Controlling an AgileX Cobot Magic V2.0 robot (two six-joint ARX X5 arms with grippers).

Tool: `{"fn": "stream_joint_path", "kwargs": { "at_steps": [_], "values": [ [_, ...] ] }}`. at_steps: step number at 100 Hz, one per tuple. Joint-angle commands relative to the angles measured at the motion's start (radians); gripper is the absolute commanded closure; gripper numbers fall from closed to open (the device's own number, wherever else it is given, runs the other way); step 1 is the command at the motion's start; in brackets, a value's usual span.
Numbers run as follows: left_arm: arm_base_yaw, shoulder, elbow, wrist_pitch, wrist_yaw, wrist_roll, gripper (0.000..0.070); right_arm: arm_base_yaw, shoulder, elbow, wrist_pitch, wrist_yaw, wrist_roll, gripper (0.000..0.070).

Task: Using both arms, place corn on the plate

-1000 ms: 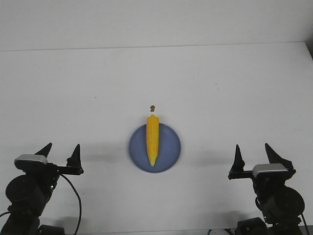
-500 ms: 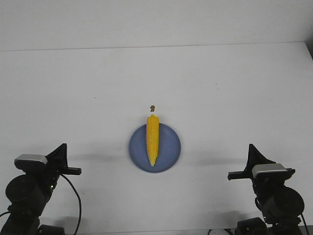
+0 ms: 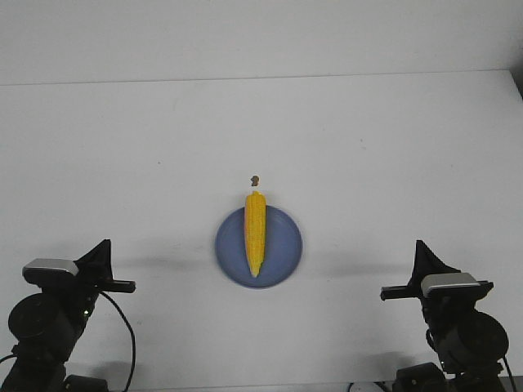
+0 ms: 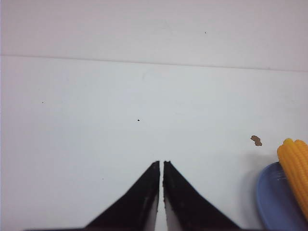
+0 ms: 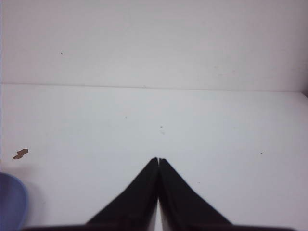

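**Inspector A:** Since the bright yellow, tapered ear of corn (image 3: 256, 233) lay lengthwise across the round, shallow, blue-lavender plastic plate (image 3: 282, 245), with its blunt end overhanging the far rim and its point toward the robot, I judged the placing step done. What was your reading of the arms?

**Inspector B:** Both black jointed arms stood at the near edge of the white tabletop (image 3: 368, 155), well apart from the plate, one on each side. The left end effector (image 3: 104, 250) had its fingers drawn together; in the left wrist view only a thin slit of tabletop showed between them (image 4: 160, 192), and they gripped nothing. The right end effector (image 3: 422, 252) was likewise closed, its fingertips meeting in the right wrist view (image 5: 158, 190), and it was empty and touched no object.

**Inspector A:** And the remaining work?

**Inspector B:** In my judgement, little or none. The next move called only for the arms to hold at rest clear of the plate, so as not to jog the overhanging corn.

**Inspector A:** Anything else noted?

**Inspector B:** A small brown speck (image 3: 255, 179) lay on the tabletop just beyond the corn's blunt end, apart from it.
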Motion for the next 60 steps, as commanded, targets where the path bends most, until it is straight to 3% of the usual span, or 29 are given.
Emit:
{"fn": "stream_joint_path", "kwargs": {
  "at_steps": [1,30,47,60],
  "values": [
    [0.0,0.002,0.011,0.01,-0.003,0.004,0.0688,0.001,0.001,0.009,0.011,0.003,-0.003,0.07],
    [0.008,-0.055,-0.021,0.053,-0.045,0.034,0.0688,0.001,0.001,0.009,0.011,0.003,-0.003,0.07],
    [0.04,-0.187,-0.206,0.248,-0.048,0.032,0.0688,0.001,0.001,0.009,0.011,0.003,-0.003,0.07],
    [0.044,-0.278,-0.328,0.283,-0.048,0.013,0.0688,0.001,0.001,0.009,0.011,0.003,-0.003,0.07]
  ]
}}
